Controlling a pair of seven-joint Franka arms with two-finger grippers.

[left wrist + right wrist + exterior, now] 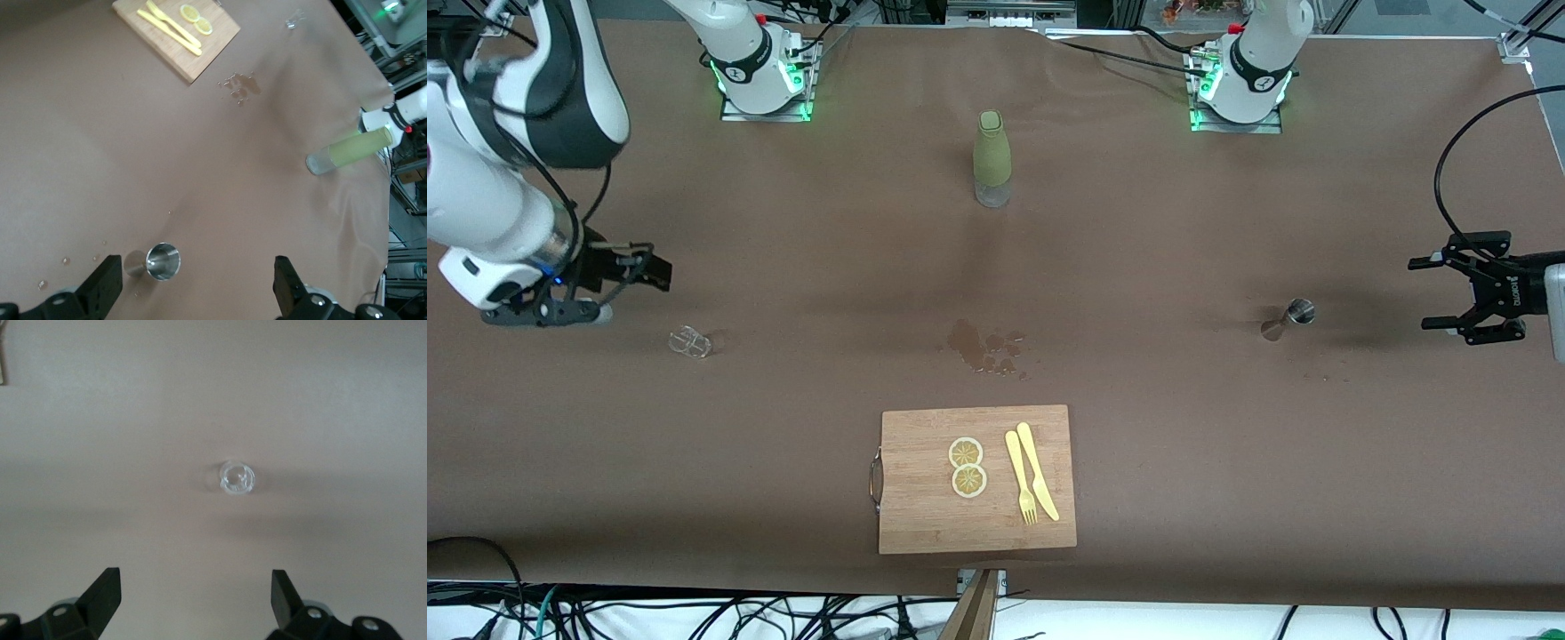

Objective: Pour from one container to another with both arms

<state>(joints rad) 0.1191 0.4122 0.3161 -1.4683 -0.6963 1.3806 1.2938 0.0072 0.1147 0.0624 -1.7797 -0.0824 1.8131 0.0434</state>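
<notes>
Both grippers stood wide open, holding nothing. Right gripper (660,267) hung over bare table, glass cup (690,342) just ahead of its fingers. Left gripper (1436,293) hovered at its own end, jigger (1299,312) ahead of it, well apart. Risks: the cup is clear, tiny and light; an off-centre closing could tip or skid it. The jigger's slick waist could slip. A wet patch (987,347) lay midway between them.
</notes>
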